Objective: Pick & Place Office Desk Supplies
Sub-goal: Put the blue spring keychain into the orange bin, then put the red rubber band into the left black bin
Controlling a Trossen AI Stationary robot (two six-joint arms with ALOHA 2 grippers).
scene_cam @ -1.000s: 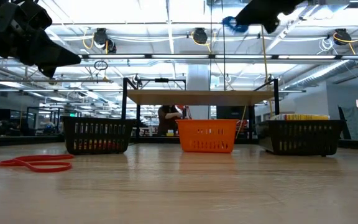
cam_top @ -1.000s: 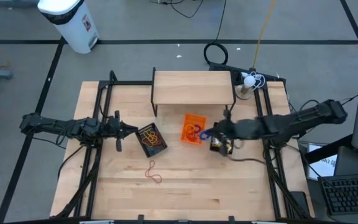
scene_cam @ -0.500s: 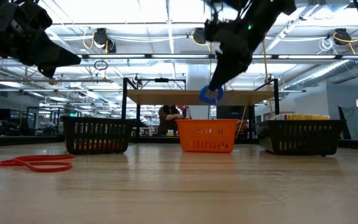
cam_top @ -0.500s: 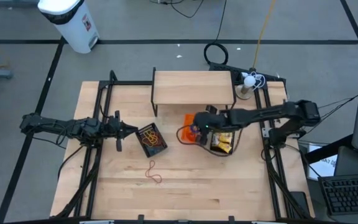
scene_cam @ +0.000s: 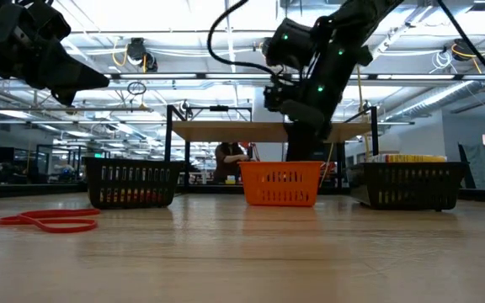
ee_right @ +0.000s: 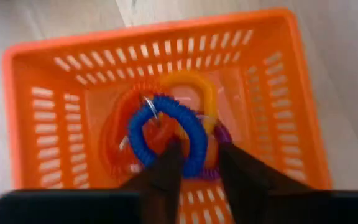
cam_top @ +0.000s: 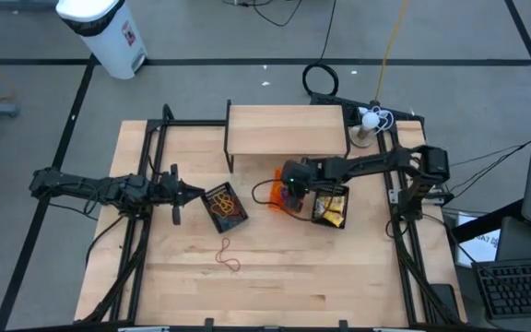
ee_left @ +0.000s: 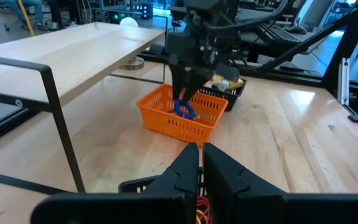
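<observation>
A lab hall: ceiling ducts point(scene_cam: 133, 52), rows of workbenches point(scene_cam: 23, 160), grey taped floor point(cam_top: 201, 55).

mesh bins point(scene_cam: 130, 185): 2 | orange bin point(scene_cam: 281, 183): 1 | rubber bands point(scene_cam: 47, 220): 1 loose cluster (tangled)

1. Right gripper point(scene_cam: 297, 126) hidden from above by its own arm; tips drop behind orange bin point(scene_cam: 281, 183) rim in low view.
2. Blue ring point(ee_right: 165, 134) partly covered by fingers point(ee_right: 166, 169); grip can't tell.
3. Left mesh bin point(cam_top: 223, 207) holds tangled rubber bands.
</observation>
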